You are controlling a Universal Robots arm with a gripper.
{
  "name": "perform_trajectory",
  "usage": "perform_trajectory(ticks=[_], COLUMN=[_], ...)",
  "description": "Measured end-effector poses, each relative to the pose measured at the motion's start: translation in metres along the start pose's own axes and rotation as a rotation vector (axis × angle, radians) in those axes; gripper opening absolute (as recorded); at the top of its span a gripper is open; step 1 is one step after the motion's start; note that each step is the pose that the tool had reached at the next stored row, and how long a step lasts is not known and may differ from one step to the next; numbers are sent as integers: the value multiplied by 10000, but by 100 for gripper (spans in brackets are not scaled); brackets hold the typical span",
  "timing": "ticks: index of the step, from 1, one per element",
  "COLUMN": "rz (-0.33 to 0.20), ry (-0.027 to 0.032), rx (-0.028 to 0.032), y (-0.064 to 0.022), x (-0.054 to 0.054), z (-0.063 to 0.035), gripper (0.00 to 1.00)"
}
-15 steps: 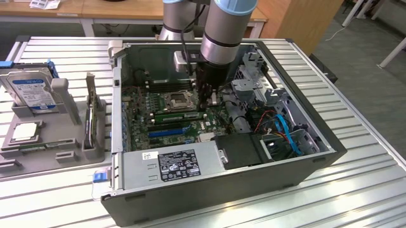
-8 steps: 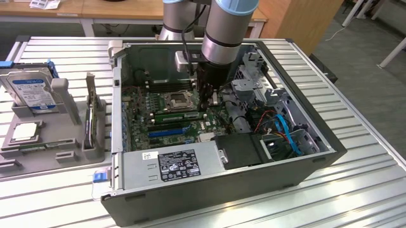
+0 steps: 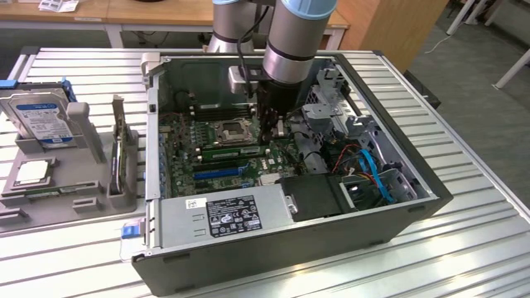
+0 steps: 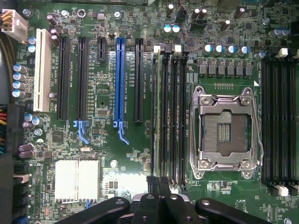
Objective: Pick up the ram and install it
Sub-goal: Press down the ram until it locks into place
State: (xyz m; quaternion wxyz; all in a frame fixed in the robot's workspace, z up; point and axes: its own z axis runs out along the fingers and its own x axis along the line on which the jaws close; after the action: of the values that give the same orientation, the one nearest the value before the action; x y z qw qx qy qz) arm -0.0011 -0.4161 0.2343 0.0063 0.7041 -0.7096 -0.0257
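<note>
The ram [image 4: 157,116] stands edge-on in the slot closest to the blue and black expansion slots, beside the empty CPU socket [image 4: 224,128]. In the exterior view it is a green strip [image 3: 234,151] just in front of the socket [image 3: 232,131]. My gripper [image 4: 159,185] is shut, fingertips together over one end of that stick. I cannot tell whether they pinch it or just rest on it. The arm reaches down into the open computer case [image 3: 166,214], with the gripper [image 3: 269,133] low over the motherboard.
A second bank of black memory slots [image 4: 280,116] lies past the socket. A grey fixture [image 3: 83,112] on the exterior view's left holds a hard drive [image 3: 41,118], a silver chip [image 3: 31,172], a green stick [image 3: 49,191] and an upright card [image 3: 120,155]. Power supply [image 3: 236,214] and cables [image 3: 373,171] crowd the case.
</note>
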Motion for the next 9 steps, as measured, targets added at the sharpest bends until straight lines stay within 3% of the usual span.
perform_trajectory(ticks=[9], rz=[1], ry=[0], rx=[0], y=[0], x=[-1], z=[16], gripper=[10])
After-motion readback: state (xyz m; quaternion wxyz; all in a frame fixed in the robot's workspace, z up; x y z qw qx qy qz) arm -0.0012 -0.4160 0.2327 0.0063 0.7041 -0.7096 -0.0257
